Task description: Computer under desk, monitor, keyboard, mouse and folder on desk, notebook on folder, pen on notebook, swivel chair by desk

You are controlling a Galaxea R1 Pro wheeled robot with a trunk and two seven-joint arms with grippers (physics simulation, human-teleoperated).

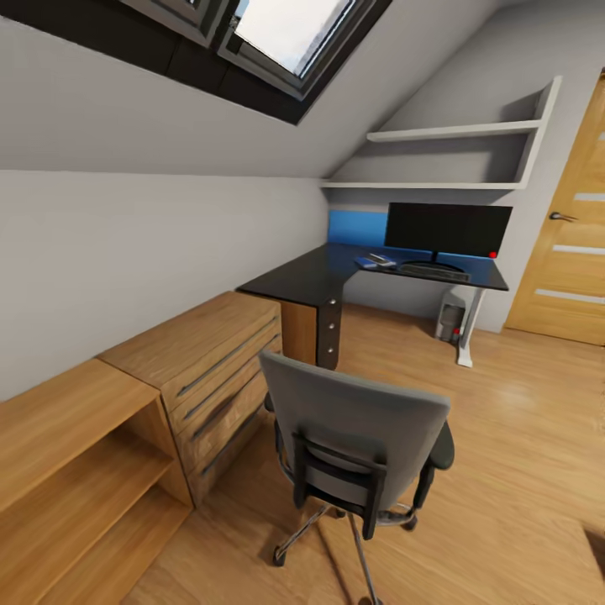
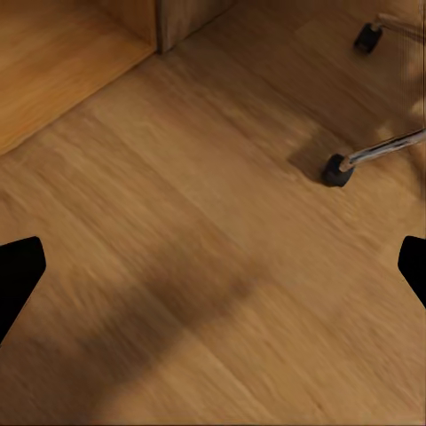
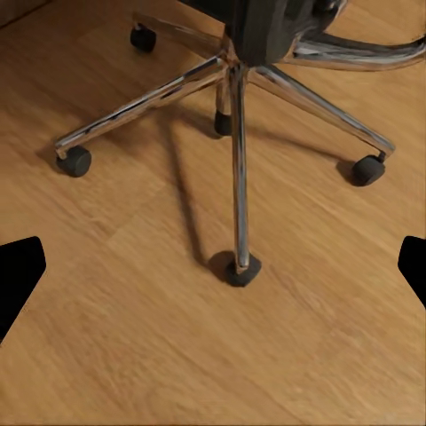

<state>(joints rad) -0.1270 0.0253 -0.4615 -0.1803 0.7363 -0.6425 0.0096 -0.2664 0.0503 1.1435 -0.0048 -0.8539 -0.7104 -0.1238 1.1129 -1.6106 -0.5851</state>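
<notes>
The grey swivel chair (image 1: 361,437) stands close in front of me with its back toward me, well apart from the black L-shaped desk (image 1: 307,277). On the desk's far wing stands the wide monitor (image 1: 448,228), and the keyboard (image 1: 433,271) lies in front of it. Beside the keyboard lies the blue folder (image 1: 367,263) with a small dark thing on it, too small to make out. The computer (image 1: 452,319) stands under the desk. My left gripper (image 2: 213,275) hangs open over bare floor near a castor (image 2: 337,170). My right gripper (image 3: 213,275) is open above the chair's chrome base (image 3: 235,89).
A light wooden dresser (image 1: 210,353) and an open wooden shelf unit (image 1: 76,454) line the left wall beside the chair. A wooden door (image 1: 571,244) is at the far right. White wall shelves (image 1: 454,155) hang above the monitor. Plank floor lies open to the chair's right.
</notes>
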